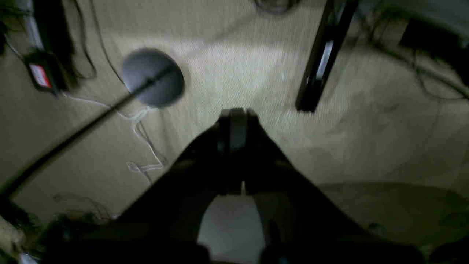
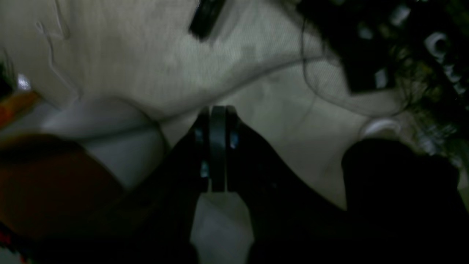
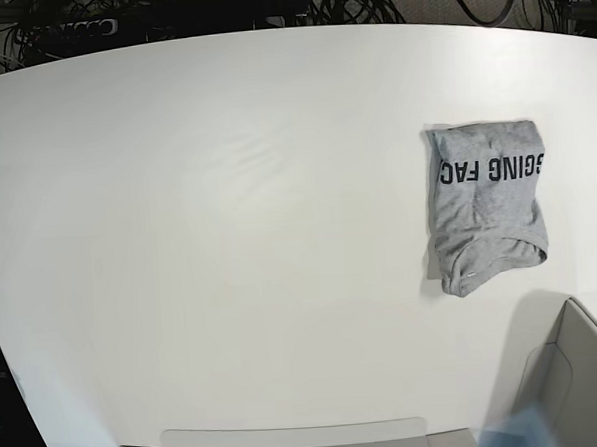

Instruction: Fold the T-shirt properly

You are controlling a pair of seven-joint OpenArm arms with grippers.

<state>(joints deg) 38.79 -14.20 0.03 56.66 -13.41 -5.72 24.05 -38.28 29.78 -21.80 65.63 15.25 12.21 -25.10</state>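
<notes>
The heather-grey T-shirt (image 3: pixel 488 206) lies on the right side of the white table (image 3: pixel 229 237), folded into a compact upright rectangle. Black block lettering shows across its far end and a curved hem across its near end. Neither arm appears in the base view. In the left wrist view my left gripper (image 1: pixel 238 113) is shut with nothing between its fingers and hangs over carpeted floor. My right gripper (image 2: pixel 217 110) is also shut and empty, likewise over the floor. The T-shirt shows in neither wrist view.
A grey box (image 3: pixel 577 379) stands at the table's near right corner and a flat grey tray edge (image 3: pixel 290 439) at the near middle. Cables (image 3: pixel 357 0) run behind the table. On the floor are a round grey stand base (image 1: pixel 153 77), a black leg (image 1: pixel 322 58) and wires.
</notes>
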